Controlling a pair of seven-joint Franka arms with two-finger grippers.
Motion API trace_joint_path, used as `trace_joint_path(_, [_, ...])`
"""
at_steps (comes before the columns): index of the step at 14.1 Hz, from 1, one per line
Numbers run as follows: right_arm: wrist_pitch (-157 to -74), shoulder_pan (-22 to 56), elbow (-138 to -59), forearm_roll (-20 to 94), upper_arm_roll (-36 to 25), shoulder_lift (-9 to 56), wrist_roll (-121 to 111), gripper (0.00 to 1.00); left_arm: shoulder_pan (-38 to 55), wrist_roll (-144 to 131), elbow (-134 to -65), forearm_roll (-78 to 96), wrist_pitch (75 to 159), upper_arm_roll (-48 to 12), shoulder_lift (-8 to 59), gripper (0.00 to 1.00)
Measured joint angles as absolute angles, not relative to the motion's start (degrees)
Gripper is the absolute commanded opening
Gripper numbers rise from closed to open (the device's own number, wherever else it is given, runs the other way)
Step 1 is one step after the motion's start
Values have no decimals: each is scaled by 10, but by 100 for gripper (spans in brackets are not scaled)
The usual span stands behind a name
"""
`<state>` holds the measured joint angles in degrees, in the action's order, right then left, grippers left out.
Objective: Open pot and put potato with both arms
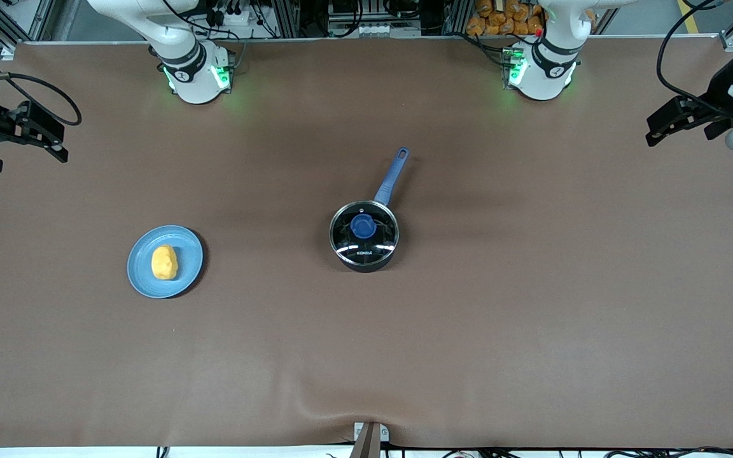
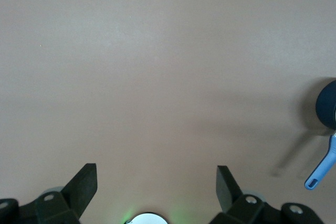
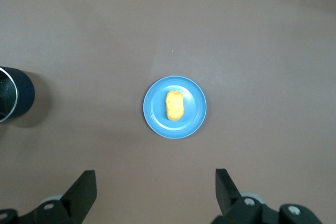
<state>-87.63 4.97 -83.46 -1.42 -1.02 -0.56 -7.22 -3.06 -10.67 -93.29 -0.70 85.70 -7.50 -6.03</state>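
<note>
Sitting near the middle of the brown table (image 1: 532,331): small round black saucepan (image 1: 364,236) with clear glass lid (image 1: 364,242) in place, blue knob (image 1: 363,226) at the lid's centre, long straight blue handle (image 1: 392,176) angled away from the front camera and slightly toward the left arm's end. Lying on a flat light-blue round plate (image 1: 188,273), toward the right arm's end of the table and a little nearer the front camera than the pot: small oval yellow-orange potato (image 1: 164,263), long axis running toward the camera, well apart from the pot. Right gripper (image 1: 45,137) hanging over the table edge at the right arm's end, up in the air, black fingers (image 3: 84,190) spread wide, nothing between them; plate and potato seen below in the right wrist view, pot rim at that view's margin. Left gripper (image 1: 672,124) hanging over the table edge at the left arm's end, fingers (image 2: 84,187) likewise spread wide and empty; bare cloth below in the left wrist view, with the pot's wall and handle tip at the margin. Both arms waiting, touching neither pot nor potato
</note>
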Motion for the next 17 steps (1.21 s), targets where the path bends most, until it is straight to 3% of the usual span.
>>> trace_joint_path(10, [-890, 50, -836, -48, -10, 22, -72, 100, -31, -107, -930, -7, 808, -77, -55, 100])
trace_joint_path(17, [-885, 26, -839, -3, -18, 22, -53, 100, -31, -115, -929, -7, 784, -78, -54, 100])
